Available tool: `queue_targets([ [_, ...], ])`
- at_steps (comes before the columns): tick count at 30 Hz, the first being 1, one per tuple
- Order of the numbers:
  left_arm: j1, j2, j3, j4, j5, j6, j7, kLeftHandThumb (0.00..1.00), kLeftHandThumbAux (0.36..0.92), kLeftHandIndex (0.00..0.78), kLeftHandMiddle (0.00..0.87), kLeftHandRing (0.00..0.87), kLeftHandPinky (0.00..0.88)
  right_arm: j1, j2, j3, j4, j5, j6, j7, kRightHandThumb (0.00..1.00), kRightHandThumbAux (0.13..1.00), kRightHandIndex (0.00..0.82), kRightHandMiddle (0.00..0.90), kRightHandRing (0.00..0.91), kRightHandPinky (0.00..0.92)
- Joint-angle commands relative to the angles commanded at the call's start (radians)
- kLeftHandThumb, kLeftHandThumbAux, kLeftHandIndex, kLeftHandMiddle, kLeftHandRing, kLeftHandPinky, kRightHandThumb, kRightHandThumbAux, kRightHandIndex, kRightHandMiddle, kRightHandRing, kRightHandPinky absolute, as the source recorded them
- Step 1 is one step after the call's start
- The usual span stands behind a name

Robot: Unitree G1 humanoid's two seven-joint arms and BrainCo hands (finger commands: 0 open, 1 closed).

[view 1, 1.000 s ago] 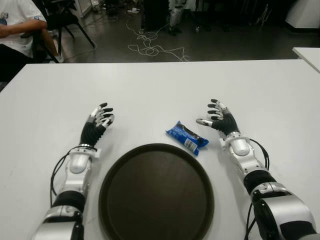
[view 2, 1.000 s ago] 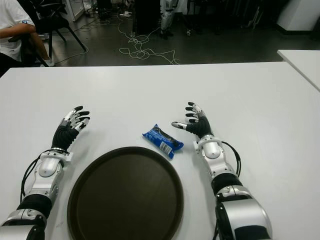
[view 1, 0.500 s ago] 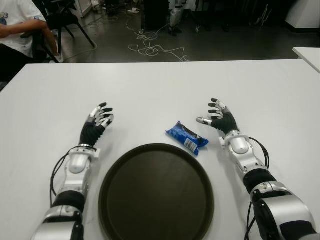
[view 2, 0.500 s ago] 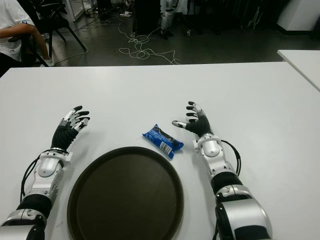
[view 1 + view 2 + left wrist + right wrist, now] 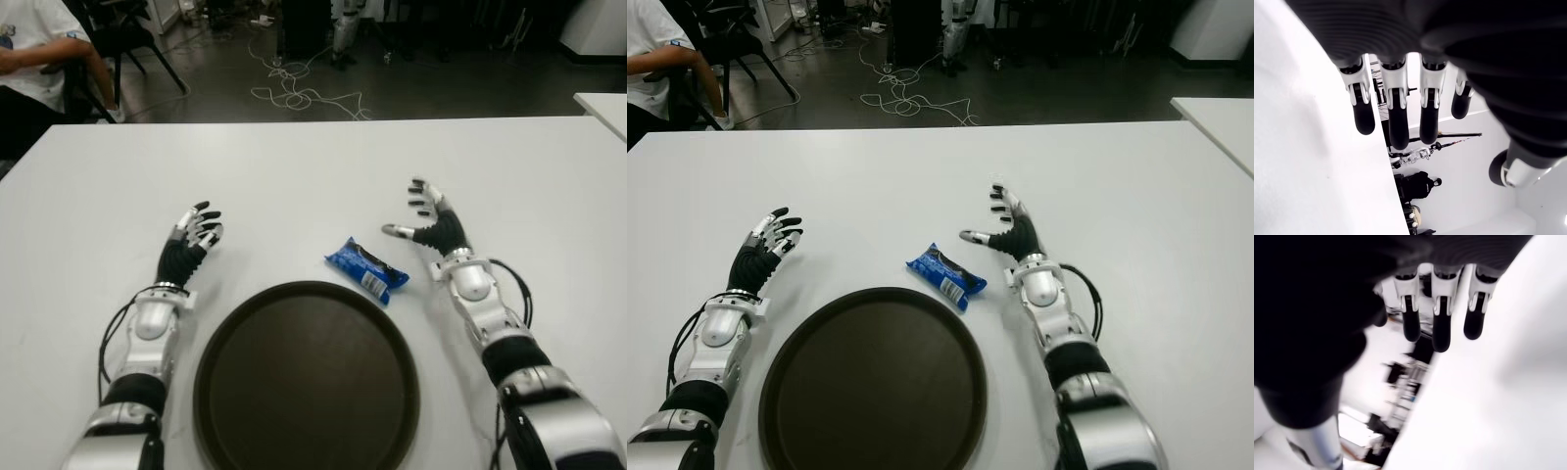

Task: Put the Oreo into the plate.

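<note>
A blue Oreo packet [image 5: 366, 270] lies on the white table [image 5: 294, 176], just beyond the far right rim of a dark round plate [image 5: 307, 380]. My right hand [image 5: 427, 220] hovers to the right of the packet with its fingers spread and its thumb pointing toward it, holding nothing. My left hand [image 5: 192, 236] shows to the left of the plate, fingers relaxed and holding nothing. In the right wrist view the fingers [image 5: 1441, 308] stretch out straight over the table.
A person in a white shirt [image 5: 34, 49] sits beyond the table's far left corner. Cables [image 5: 294, 93] lie on the floor behind the table. Another white table's corner [image 5: 602, 106] shows at the far right.
My right hand has lifted and moved a little away from me, its fingers pointing more upward. The packet, the plate and my left hand have not moved.
</note>
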Motion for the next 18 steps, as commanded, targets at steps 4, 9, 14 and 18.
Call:
queue_targets([
  [4, -0.001, 0.001, 0.001, 0.002, -0.004, -0.001, -0.005, 0.079, 0.549, 0.124, 0.225, 0.228, 0.204, 0.036, -0.018, 0.008, -0.093, -0.060, -0.038, -0.055, 0.000, 0.794, 0.116, 0.189, 0.196, 0.207],
  [9, -0.003, -0.004, 0.012, 0.003, -0.020, 0.003, -0.014, 0.089, 0.568, 0.128, 0.235, 0.241, 0.239, 0.048, -0.039, 0.022, -0.142, -0.142, -0.115, -0.149, 0.000, 0.804, 0.139, 0.202, 0.212, 0.237],
  [14, -0.003, -0.003, 0.014, 0.003, -0.028, 0.007, -0.024, 0.077, 0.561, 0.126, 0.231, 0.240, 0.239, 0.091, -0.068, 0.035, -0.265, -0.235, -0.128, -0.211, 0.000, 0.821, 0.152, 0.222, 0.248, 0.292],
  [18, 0.000, 0.000, 0.013, -0.003, -0.025, 0.007, -0.028, 0.066, 0.560, 0.123, 0.226, 0.233, 0.225, 0.147, -0.076, 0.042, -0.398, -0.301, -0.087, -0.220, 0.000, 0.848, 0.160, 0.240, 0.282, 0.342],
])
